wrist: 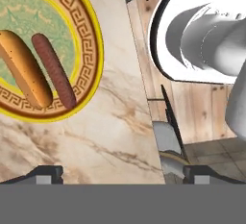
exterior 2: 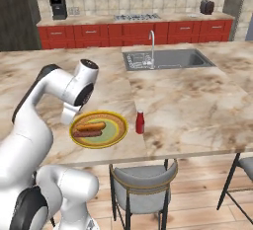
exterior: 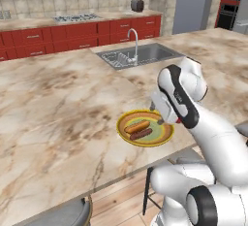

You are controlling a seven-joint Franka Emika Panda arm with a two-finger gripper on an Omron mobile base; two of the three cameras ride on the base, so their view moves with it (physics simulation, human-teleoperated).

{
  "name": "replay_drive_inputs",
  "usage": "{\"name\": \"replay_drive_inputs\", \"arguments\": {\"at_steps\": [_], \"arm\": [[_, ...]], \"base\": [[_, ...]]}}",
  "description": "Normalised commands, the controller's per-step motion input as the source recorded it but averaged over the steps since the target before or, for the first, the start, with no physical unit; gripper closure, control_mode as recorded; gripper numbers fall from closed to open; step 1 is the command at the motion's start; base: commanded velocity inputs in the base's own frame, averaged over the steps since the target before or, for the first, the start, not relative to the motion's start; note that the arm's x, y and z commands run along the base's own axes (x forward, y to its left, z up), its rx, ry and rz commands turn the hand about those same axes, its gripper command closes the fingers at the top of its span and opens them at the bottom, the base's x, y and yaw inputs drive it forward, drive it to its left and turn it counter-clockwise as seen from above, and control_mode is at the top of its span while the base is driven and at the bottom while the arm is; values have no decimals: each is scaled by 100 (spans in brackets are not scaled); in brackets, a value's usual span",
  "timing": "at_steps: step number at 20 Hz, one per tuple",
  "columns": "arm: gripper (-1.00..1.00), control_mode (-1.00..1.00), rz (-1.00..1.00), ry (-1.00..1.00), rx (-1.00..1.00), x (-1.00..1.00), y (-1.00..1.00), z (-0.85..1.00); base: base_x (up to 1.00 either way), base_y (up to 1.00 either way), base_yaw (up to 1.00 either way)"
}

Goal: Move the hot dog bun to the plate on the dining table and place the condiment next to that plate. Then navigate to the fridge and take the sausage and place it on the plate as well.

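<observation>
From the left base camera I am seeing the bun (exterior: 137,126) and the sausage (exterior: 141,134) lying side by side on the plate (exterior: 165,136) near the table (exterior: 58,108) edge, my arm bending over it. From the right, the ketchup bottle (exterior 2: 140,123) is standing just beside the plate (exterior 2: 118,130). In the hand camera, the claw (wrist: 122,174) is hanging with its fingers spread wide, holding nothing.

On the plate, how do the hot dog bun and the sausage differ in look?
The hot dog bun is light orange-tan; the sausage is dark reddish-brown. The bun is clearly thicker; the sausage is slimmer. The bun lies nearer the plate's centre, the sausage closer to the rim on the table-edge side. Both are elongated, lie flat, side by side and roughly parallel.
</observation>
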Motion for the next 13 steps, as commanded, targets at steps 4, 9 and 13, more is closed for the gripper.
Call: {"name": "replay_drive_inputs", "arguments": {"at_steps": [4, 9, 13], "arm": [[-100, -100, -6, -16, -1, -75, 0, 43], [-100, -100, -3, -23, -4, -78, 0, 46], [-100, -100, 0, -25, -9, -61, 0, 66]], "base": [[0, 0, 0], [0, 0, 0], [0, 0, 0]]}}
